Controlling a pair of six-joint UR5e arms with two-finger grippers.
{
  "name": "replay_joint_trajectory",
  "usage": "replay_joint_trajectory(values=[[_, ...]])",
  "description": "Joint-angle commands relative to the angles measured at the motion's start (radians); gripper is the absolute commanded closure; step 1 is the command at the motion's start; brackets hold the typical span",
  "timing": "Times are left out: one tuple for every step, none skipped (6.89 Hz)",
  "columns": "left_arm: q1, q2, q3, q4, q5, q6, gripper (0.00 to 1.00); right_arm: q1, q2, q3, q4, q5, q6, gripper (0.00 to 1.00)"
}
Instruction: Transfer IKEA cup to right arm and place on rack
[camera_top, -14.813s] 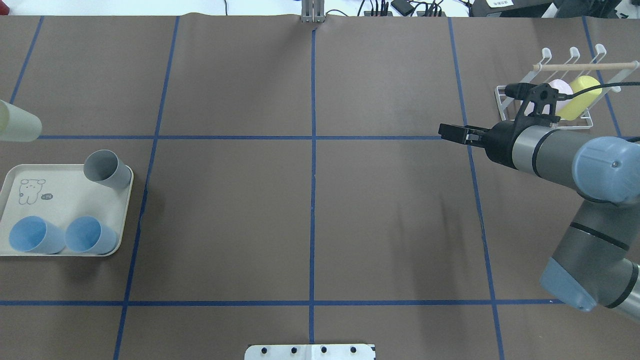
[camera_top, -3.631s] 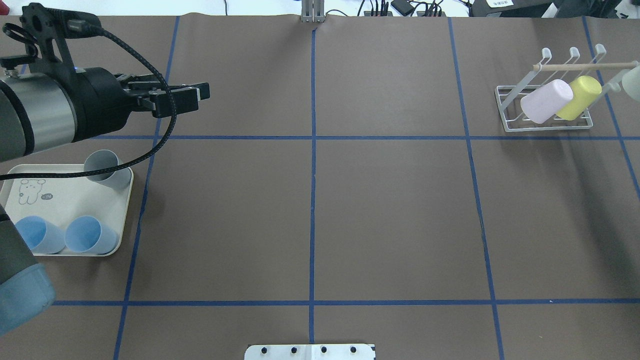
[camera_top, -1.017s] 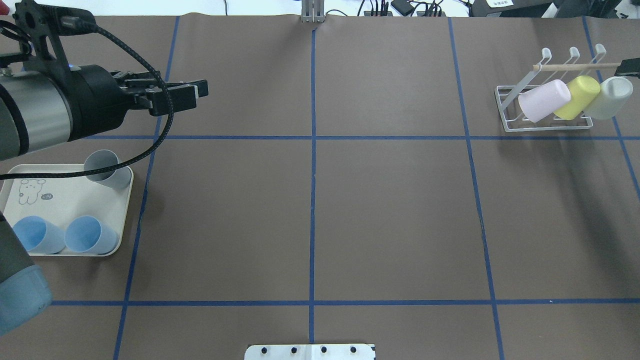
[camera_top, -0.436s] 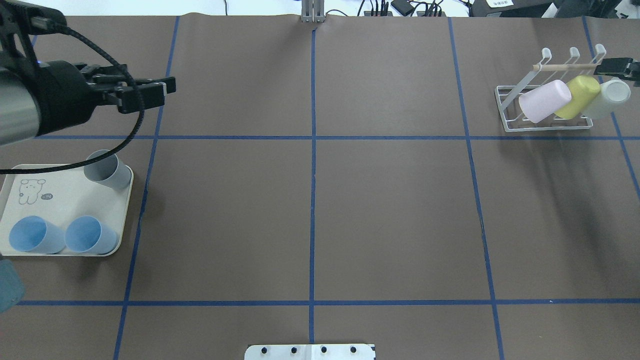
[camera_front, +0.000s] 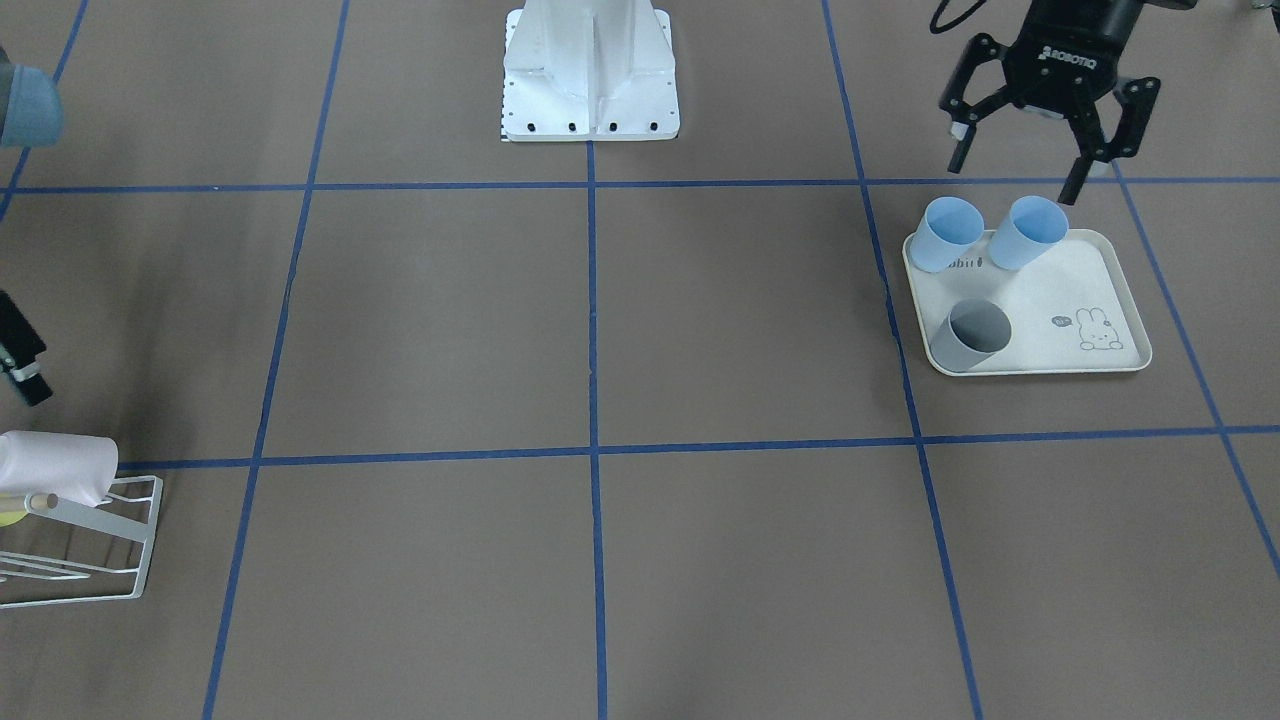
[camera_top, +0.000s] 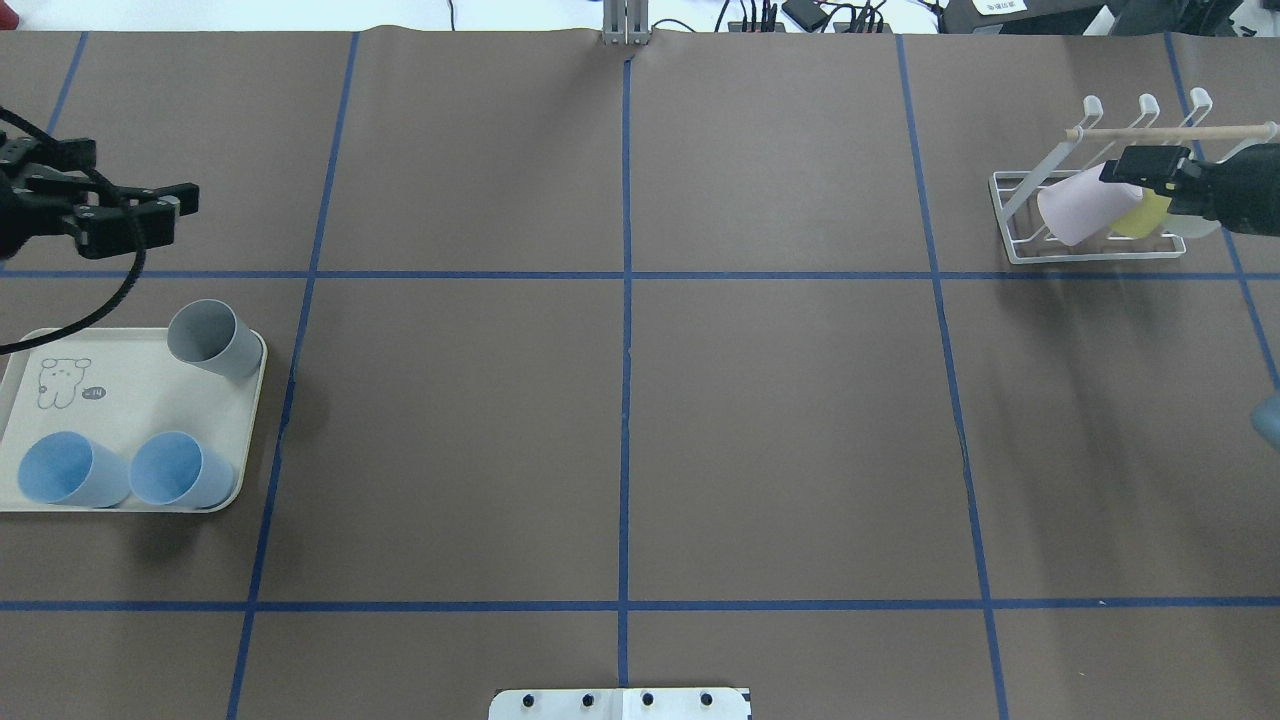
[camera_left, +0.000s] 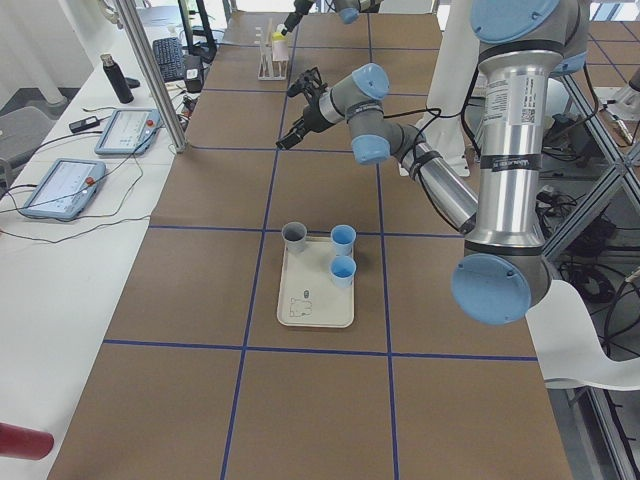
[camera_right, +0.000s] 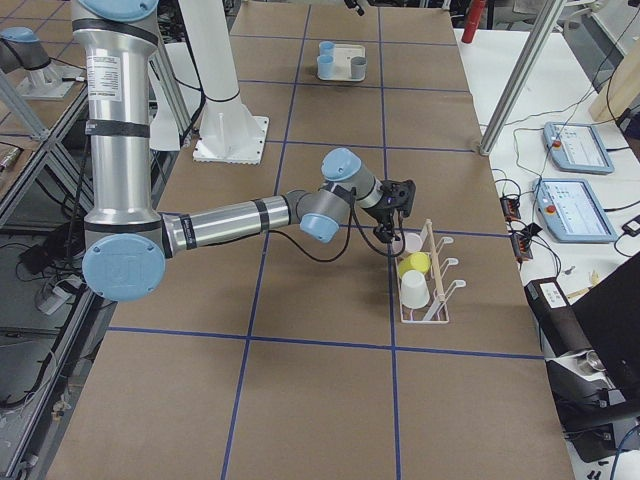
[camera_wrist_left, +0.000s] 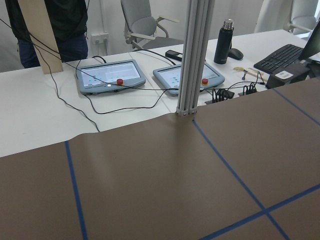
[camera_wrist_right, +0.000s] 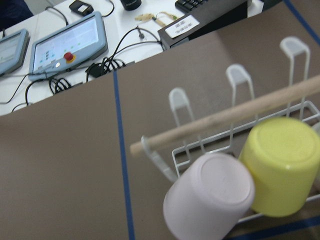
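Observation:
The white wire rack (camera_top: 1010, 205) with its wooden rod (camera_wrist_right: 230, 117) stands at the far right of the table. Three cups lean on it: a pink cup (camera_wrist_right: 210, 197), a yellow cup (camera_wrist_right: 280, 165) and a pale cup (camera_right: 414, 290) at the end slot. My right gripper (camera_top: 1140, 165) hovers over the rack in front of the yellow cup, open and holding nothing. At the far left, above the table behind the tray, my left gripper (camera_front: 1017, 178) is open and empty.
A cream rabbit-print tray (camera_top: 120, 385) at the left holds two blue cups (camera_top: 180, 470) and one grey cup (camera_top: 210, 338). The robot's base plate (camera_front: 590, 100) sits at the table's near middle. Blue tape lines cross the brown mat.
My left arm has drawn back to the left. My right gripper has come off the pale cup, which stays on the rack, and has moved left over the yellow cup.

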Motion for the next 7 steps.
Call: replay_joint_trajectory(values=[[-0.197,0.111,0.041,-0.004,-0.268,0.118,0.0,-0.112,-0.063,0.086,-0.002,0.023,-0.112,0.0],[-0.269,0.121,0.106,-0.008,-0.521,0.119,0.0,-0.121,-0.123,0.113,-0.001,0.059,-0.251,0.0],[-0.335,0.188,0.108,-0.007,-0.546,0.118,0.0,-0.124,-0.138,0.125,-0.001,0.1,-0.336,0.0],[-0.356,0.308,0.112,-0.056,-0.546,0.119,0.0,-0.15,-0.129,0.148,0.002,0.141,-0.356,0.0],[-0.373,0.416,0.118,-0.117,-0.546,0.093,0.0,-0.182,-0.11,0.171,0.001,0.199,-0.358,0.0],[-0.373,0.431,0.164,-0.122,-0.555,0.083,0.0,-0.184,-0.078,0.171,-0.001,0.255,-0.358,0.0],[-0.365,0.432,0.172,-0.124,-0.578,0.084,0.0,-0.183,-0.073,0.186,-0.002,0.261,-0.355,0.0]])
